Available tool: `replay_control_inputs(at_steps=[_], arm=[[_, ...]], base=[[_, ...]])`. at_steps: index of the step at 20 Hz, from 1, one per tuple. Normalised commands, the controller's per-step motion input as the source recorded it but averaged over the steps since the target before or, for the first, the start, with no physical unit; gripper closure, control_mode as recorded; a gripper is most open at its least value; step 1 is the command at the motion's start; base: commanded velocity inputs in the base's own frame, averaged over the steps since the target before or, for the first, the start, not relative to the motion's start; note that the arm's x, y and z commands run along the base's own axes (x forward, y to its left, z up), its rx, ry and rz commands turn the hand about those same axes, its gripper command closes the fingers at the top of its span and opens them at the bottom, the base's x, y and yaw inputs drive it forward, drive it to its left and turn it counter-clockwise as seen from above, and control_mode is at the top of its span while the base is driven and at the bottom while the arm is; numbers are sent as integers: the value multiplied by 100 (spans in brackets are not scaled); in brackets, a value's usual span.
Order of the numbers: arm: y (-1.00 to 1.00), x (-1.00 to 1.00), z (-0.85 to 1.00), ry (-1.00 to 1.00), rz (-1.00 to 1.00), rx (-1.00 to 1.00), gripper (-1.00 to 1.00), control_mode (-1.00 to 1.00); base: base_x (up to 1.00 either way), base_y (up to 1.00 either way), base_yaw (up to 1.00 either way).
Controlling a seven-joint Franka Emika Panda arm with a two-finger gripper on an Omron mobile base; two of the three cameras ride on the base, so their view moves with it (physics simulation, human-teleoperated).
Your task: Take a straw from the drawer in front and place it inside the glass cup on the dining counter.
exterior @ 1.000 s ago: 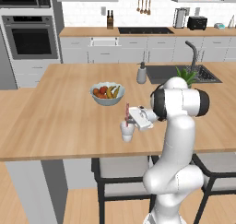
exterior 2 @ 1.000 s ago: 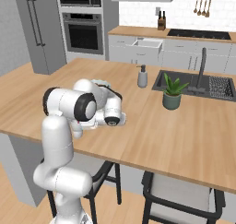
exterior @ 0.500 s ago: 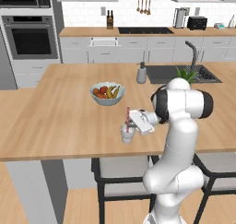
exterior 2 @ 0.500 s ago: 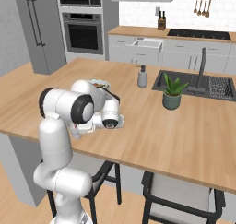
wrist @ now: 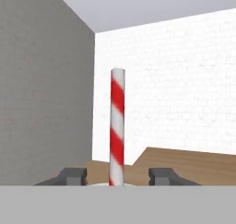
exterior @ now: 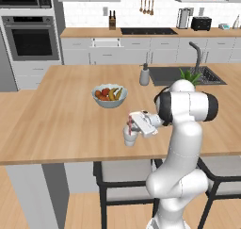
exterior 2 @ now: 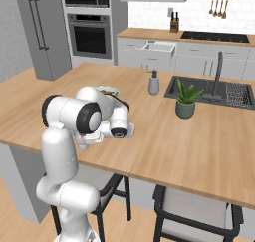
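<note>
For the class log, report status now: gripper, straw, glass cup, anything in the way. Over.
Gripper open, fingertips clear of the straw. Straw upright in glass cup on dining counter. Fruit bowl stands apart, nothing obstructing.

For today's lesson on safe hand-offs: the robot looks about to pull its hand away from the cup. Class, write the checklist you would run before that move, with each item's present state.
1. Straw stands upright between the fingertips: ok.
2. Fingers apart from the straw, gaps on both sides: ok.
3. Straw's lower end inside the glass cup: ok.
4. Cup upright on the dining counter: ok.
5. Cup well back from the counter's near edge: not ok, it stands close.
6. Fruit bowl apart from the gripper: ok.
</note>
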Motion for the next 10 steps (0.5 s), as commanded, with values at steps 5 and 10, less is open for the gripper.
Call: replay_control_inputs(at_steps=[5, 10], arm=[[0, 0, 4, -3, 0, 0, -100, -100], [-2, 0, 40, -1, 0, 0, -100, -100]], base=[[0, 0, 0], [0, 0, 0]])
